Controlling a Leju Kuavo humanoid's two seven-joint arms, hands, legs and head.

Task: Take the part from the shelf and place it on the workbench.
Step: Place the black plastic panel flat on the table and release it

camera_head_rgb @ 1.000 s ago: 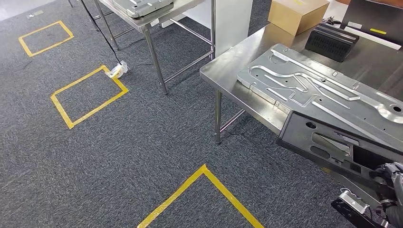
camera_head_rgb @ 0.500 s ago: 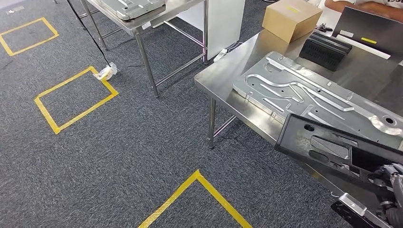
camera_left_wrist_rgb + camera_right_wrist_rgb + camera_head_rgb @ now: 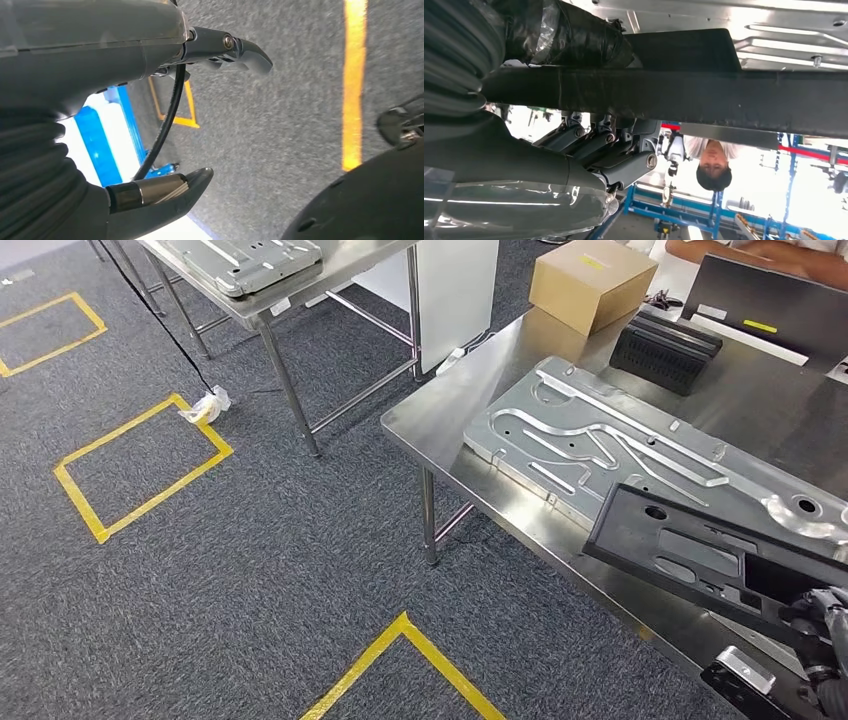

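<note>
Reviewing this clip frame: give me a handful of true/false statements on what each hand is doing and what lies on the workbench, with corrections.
1. The right hand holds the black part. True.
2. The black part lies flat on the carpet. False: it is held over the workbench, above the silver stamped panel.
3. The left hand holds a part. False: it holds nothing, fingers apart, over the carpet.
4. A cardboard box sits on the workbench. True.
5. The silver stamped panel stands upright. False: it lies flat.

Black part (image 3: 700,555) — now farther over the workbench (image 3: 450,425) — nearer view.
</note>
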